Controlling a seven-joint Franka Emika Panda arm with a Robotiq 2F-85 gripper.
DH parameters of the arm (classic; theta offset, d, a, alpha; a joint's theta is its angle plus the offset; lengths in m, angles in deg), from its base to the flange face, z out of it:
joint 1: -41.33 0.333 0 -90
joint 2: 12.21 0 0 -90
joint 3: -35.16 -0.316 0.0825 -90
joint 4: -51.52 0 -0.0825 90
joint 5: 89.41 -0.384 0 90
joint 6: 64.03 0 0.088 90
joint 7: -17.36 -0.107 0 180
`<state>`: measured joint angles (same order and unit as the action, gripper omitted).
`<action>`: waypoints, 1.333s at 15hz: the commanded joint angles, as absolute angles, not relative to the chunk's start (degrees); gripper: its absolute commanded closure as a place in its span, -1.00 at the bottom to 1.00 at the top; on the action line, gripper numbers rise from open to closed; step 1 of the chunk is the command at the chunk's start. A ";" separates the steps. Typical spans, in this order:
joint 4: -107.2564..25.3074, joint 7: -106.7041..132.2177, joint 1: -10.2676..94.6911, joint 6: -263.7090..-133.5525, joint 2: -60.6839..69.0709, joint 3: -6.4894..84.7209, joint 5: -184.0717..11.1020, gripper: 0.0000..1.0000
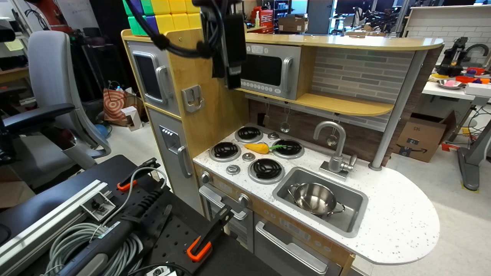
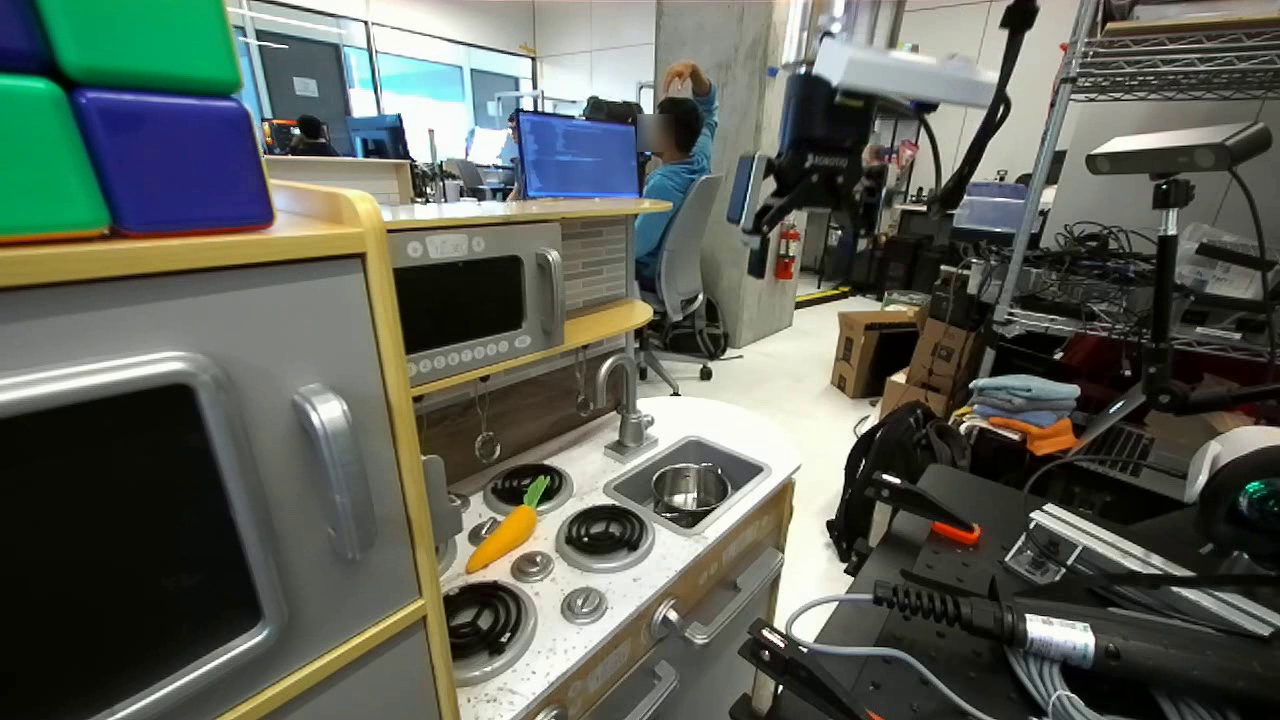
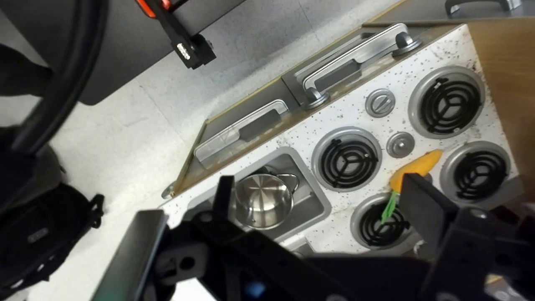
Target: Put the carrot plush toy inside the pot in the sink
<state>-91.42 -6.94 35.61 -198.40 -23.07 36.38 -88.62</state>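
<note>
The carrot plush toy, orange with a green leafy end, lies on the white counter among the black burners in both exterior views (image 1: 257,148) (image 2: 505,538). Its green end rests over one burner. The steel pot (image 1: 315,197) stands upright inside the grey sink (image 1: 352,209); its visible inside is bare. My gripper (image 1: 230,78) hangs high above the counter, well clear of both. In the wrist view the gripper (image 3: 319,177) has its fingers wide apart with nothing between them. One finger partly covers the carrot (image 3: 416,166), the other overlaps the edge of the pot (image 3: 263,202).
The silver tap (image 1: 337,145) rises behind the sink. A microwave (image 1: 268,71) and a yellow shelf (image 1: 345,104) overhang the counter's back. A tall cabinet (image 1: 215,107) walls one end, with coloured cubes (image 1: 165,17) on top. A dark bench (image 1: 230,255) with cables and clamps stands opposite.
</note>
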 commanded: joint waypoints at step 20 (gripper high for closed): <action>-77.51 -36.90 42.34 -222.79 12.61 38.04 -98.79 -1.00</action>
<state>-82.95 -32.49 40.53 -217.94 4.37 38.38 -92.61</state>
